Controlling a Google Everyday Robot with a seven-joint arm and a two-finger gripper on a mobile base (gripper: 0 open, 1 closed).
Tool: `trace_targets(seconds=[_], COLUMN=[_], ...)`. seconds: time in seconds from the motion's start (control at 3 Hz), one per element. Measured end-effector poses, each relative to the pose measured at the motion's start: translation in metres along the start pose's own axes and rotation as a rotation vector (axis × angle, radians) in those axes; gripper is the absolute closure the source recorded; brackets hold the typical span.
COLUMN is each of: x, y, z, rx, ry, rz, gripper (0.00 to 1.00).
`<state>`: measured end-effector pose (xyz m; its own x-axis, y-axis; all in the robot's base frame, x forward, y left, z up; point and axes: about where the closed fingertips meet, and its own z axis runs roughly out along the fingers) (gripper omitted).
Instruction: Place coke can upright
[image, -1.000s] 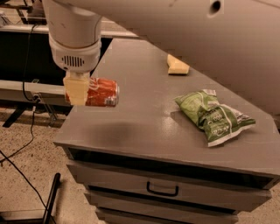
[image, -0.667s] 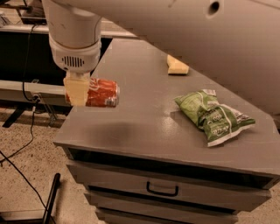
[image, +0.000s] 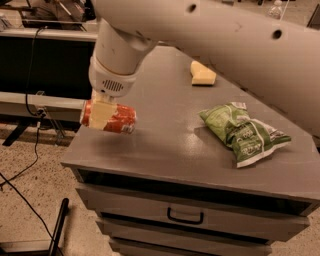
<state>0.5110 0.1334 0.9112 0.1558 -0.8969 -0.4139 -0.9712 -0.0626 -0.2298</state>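
I have the gripper (image: 104, 116) over the left edge of the cabinet top (image: 170, 142), pointing down from the white wrist. Its pale fingers (image: 103, 111) are pinched on the can (image: 124, 120) across the middle. The can lies on its side in the grip, long axis running left to right, with the right end dipped slightly. It seems to hang just above the grey surface, with a soft shadow under it, but I cannot tell how much gap there is.

The arm (image: 225, 35) runs up and to the right from the gripper, across the top of my view. Well to the right of the gripper, a green-and-white bag (image: 245, 132) lies flat on the top. A yellow wedge (image: 202, 74) sits beyond the gripper and to its right, apart from the bag. Below and to the right of the gripper is a drawer with a dark handle (image: 185, 217). Left of the gripper and lower, a black cable (image: 30, 167) trails across the speckled floor.
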Motion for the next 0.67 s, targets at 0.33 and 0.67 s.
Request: trace_targets(seconds=[0.33,0.67], x=[-0.008,0.005], y=[-0.048,-0.050], z=[0.022,0.029], rx=[-0.001,-0.025], ry=[-0.435,-0.533], rz=[0.052,0.079], gripper=[1.00,1.00])
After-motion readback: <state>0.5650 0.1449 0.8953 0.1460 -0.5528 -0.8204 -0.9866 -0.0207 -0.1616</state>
